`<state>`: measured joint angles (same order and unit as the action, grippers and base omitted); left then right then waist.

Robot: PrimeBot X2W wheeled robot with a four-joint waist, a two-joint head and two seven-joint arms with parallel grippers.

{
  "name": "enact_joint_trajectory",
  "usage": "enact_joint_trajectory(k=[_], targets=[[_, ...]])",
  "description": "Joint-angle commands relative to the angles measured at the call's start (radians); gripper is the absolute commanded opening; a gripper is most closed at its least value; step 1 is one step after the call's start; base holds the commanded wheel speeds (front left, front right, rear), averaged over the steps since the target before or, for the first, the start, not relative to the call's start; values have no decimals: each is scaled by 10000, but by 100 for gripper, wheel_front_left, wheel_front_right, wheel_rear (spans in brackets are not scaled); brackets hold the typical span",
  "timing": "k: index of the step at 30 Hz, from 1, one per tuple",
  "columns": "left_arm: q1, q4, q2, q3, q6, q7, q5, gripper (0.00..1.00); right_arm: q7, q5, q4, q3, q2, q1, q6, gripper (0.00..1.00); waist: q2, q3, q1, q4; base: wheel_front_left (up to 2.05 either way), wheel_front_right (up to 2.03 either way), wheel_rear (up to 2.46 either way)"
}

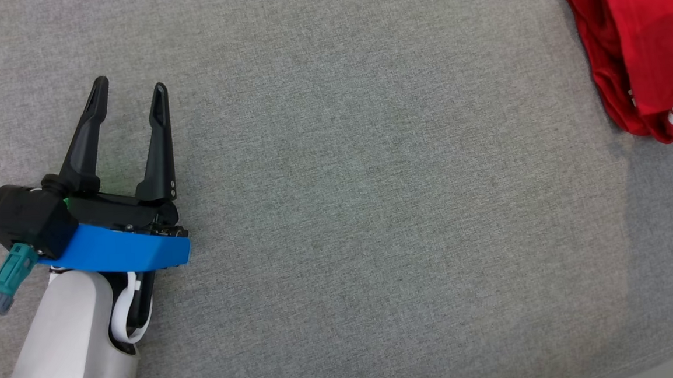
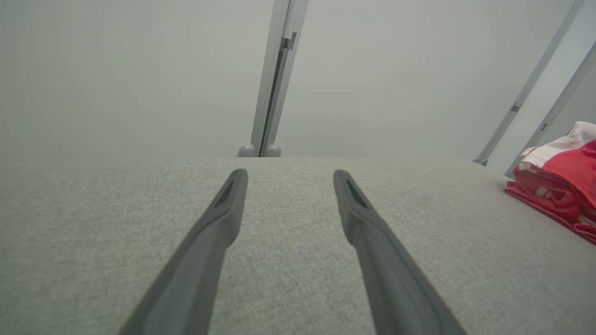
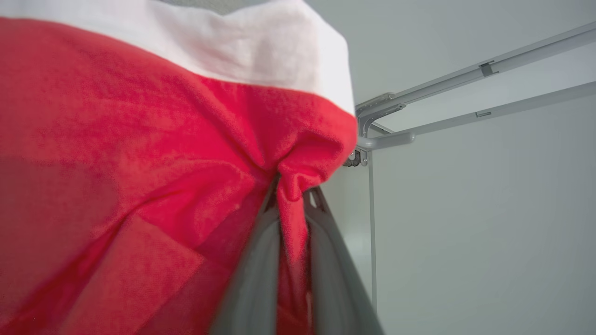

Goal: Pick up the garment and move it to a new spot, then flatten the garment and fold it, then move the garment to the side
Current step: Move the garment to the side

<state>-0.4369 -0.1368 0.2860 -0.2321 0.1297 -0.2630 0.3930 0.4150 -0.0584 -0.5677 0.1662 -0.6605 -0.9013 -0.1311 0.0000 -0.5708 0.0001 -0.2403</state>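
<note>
Left gripper (image 1: 129,83), at the near left of the head view, lies low over the grey fabric surface (image 1: 373,210) with its two dark fingers spread wide and nothing between them. It appears held clear of the work, free to take a second corner once spreading is called for. The broad bare stretch of surface beside it gives room for flattening and folding. At the far right edge, well apart from this gripper, the red garment (image 1: 648,35) sits bunched in stacked layers. Right gripper (image 3: 293,200), seen along its own fingers, is nearly closed on a pinched ridge of the red cloth below the white band (image 3: 233,46), so the cloth drapes from that single hold. Whether the bundle hangs wholly from the grip or partly rests on the surface cannot be told. Judged stage: a carrying move, either to the new spot or to the side. Beyond stand a pale wall (image 2: 116,70) and a grey metal frame (image 2: 274,83)
</note>
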Motion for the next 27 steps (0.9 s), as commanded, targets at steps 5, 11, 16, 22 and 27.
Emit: enact_joint_trajectory(k=[5, 11, 16, 22, 27], targets=[[-214, -26, 91, -98, 13, -20, -47, 100, -413, 1221, -555, -870, 362, 222, 9, 0, 0, 0, -1, 120, 0, 0, 0], [-59, -75, 134, -115, 13, -20, -46, 100, -1014, 2315, -828, -1959, 996, 337, 9, 100, 0, 101, -1, 231, 0, 0, 0], [21, -144, 34, -117, 13, -21, -1, 100, -1868, 2833, -1231, -2534, 1231, 393, 11, 100, 0, 336, -1, 378, 0, 0, 0], [278, -266, -240, -52, 13, -20, 19, 100, -3415, 2525, -1922, -3221, 1652, 553, 9, 100, 0, 1003, -1, 621, 0, 0, 0], [840, -484, -492, 100, 13, -19, 93, 100, -4961, 2117, -1968, -3463, 2368, 1123, 9, 100, 0, 1895, -1, 780, 0, 0, 0]])
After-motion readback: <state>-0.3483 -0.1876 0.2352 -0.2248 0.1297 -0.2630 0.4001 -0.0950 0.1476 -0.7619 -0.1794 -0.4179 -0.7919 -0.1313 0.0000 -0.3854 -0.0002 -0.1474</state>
